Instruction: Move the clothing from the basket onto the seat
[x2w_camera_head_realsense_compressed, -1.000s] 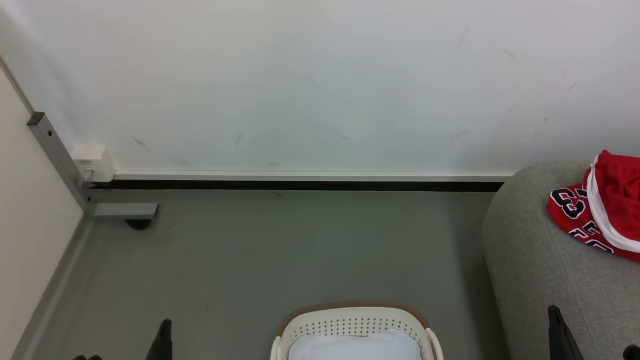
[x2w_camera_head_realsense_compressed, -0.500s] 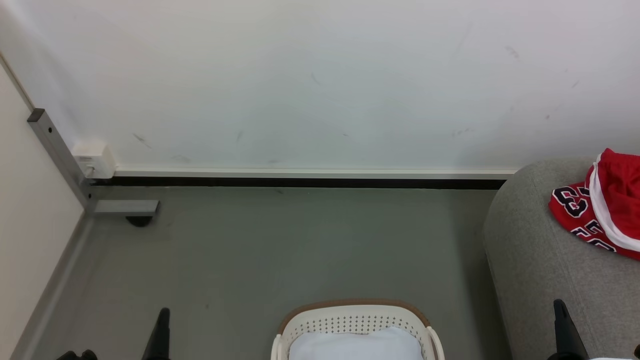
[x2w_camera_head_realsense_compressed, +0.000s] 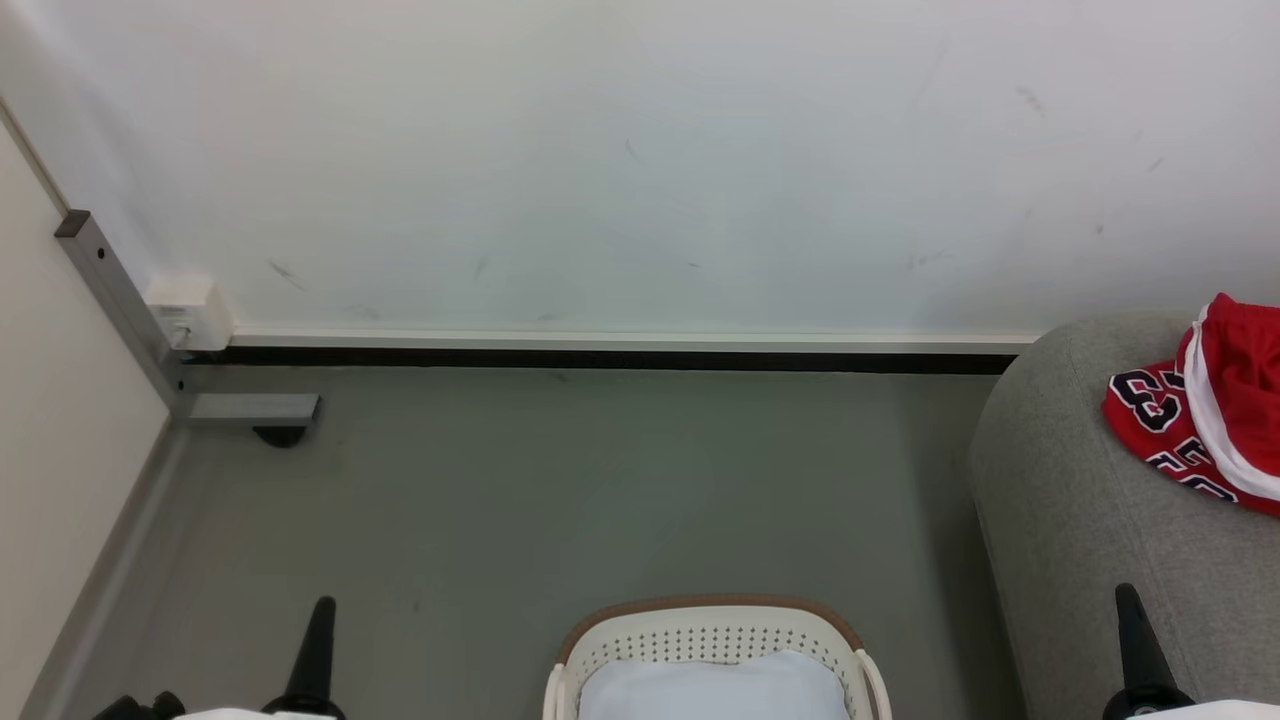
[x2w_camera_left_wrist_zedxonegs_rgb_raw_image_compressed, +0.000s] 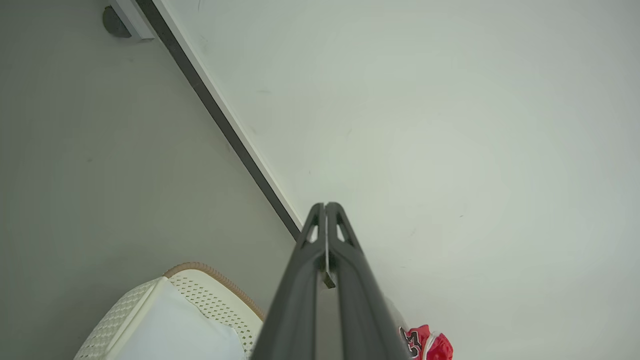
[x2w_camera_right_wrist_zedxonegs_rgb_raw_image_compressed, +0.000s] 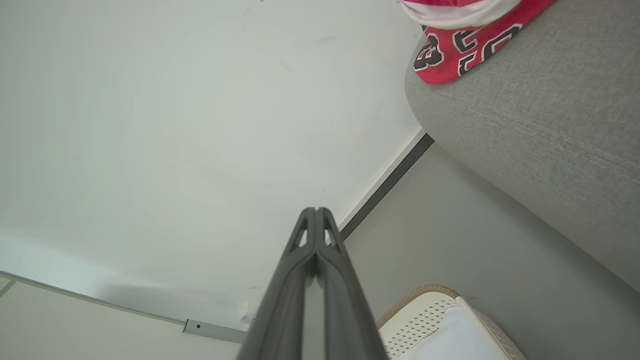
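Since the grey seat is the biggest thing here, start there; the basket sits on the floor beside it w/ a pale cloth inside. Red clothing lies bunched on the seat top. Looks light, floppy, prob slippery, so pinch a thick fold. Both clenched, empty: left gripper and right gripper.

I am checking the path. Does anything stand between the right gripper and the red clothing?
Nothing visible does. Only bare fabric of the seat lies between the shut right gripper and the clothing, which already lies on it.
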